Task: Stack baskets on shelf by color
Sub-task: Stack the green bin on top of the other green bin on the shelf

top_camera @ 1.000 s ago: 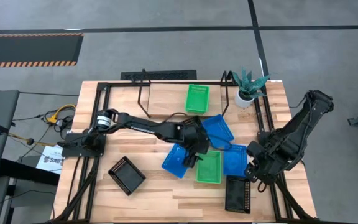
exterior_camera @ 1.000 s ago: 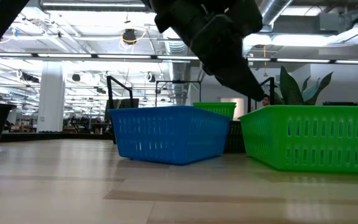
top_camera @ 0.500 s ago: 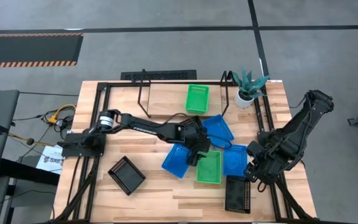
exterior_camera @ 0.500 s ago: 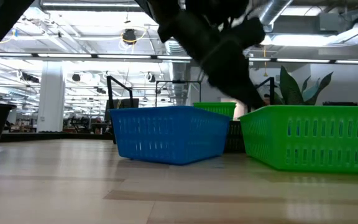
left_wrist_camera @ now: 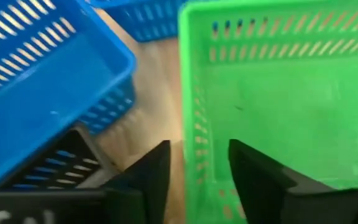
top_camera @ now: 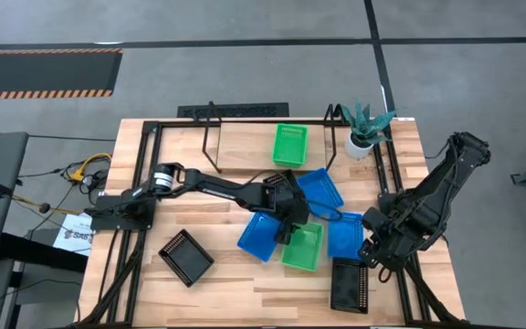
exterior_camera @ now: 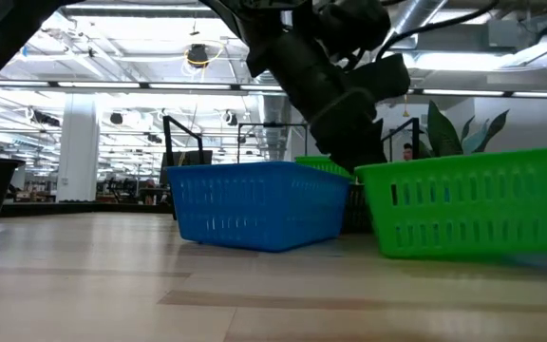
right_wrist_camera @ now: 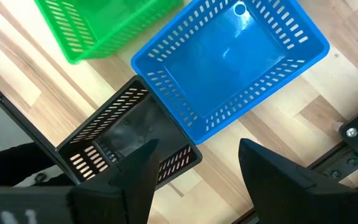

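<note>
My left gripper (top_camera: 288, 228) reaches across the table to a green basket (top_camera: 302, 247) near the table's middle and is closing on its short far wall. Blue baskets lie at its left (top_camera: 259, 236), right (top_camera: 345, 235) and far side (top_camera: 320, 189). A second green basket (top_camera: 289, 144) rests flat on the shelf (top_camera: 245, 137) board. Black baskets sit near the near edge (top_camera: 185, 257) (top_camera: 350, 285). My right gripper (top_camera: 373, 251) hangs open above the right blue basket (right_wrist_camera: 229, 68) and the black one (right_wrist_camera: 129, 140). My left gripper has the green basket's short far wall between its fingers, one finger inside (left_wrist_camera: 253, 174) the basket and one outside (left_wrist_camera: 148, 177). It comes slanting down from the table's left. In the low view the basket (exterior_camera: 463, 204) sits slightly tilted, with one corner (exterior_camera: 359, 173) under the gripper.
A potted plant (top_camera: 365, 128) stands at the shelf's right end. The black table frame (top_camera: 144, 174) runs along the left and right sides. The blue basket (left_wrist_camera: 36, 93) lies close beside my left gripper's outer finger. Bare wood shows at the table's near left.
My left gripper has dropped and shifted a little toward the near edge, onto the green basket's wall. The green basket has turned about and slid slightly toward the table's left, and in the low view it now sits tilted and farther left than before.
</note>
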Robot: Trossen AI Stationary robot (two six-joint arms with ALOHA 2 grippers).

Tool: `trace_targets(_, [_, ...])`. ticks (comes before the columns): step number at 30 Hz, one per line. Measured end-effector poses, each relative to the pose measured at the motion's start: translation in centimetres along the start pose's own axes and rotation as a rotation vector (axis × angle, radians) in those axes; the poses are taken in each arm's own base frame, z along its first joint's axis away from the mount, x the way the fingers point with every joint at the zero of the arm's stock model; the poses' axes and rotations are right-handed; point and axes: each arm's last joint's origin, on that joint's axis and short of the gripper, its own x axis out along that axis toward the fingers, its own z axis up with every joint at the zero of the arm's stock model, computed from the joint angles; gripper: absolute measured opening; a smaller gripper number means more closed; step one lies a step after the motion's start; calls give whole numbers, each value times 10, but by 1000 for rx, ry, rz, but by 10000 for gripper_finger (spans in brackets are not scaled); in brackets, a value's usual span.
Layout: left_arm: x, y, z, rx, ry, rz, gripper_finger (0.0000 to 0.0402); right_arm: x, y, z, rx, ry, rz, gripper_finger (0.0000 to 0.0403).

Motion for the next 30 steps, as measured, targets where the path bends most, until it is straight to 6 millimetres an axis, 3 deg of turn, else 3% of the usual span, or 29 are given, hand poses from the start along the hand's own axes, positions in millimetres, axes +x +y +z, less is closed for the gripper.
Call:
trace_targets(9, [0, 0, 0, -32, -5, -23, 11, 0, 0, 0, 0, 0, -1, 245])
trace_targets(17, [-8, 2, 6, -224, 0, -163, 1, 0, 0, 0, 16, 0, 0, 245])
trace_targets(24, [-68, 28, 52, -239, -10, -236, 0, 0, 0, 0, 16, 0, 0, 245])
trace_targets(30, [-143, 66, 79, -166, -31, -158, 0, 0, 0, 0, 16, 0, -1, 245])
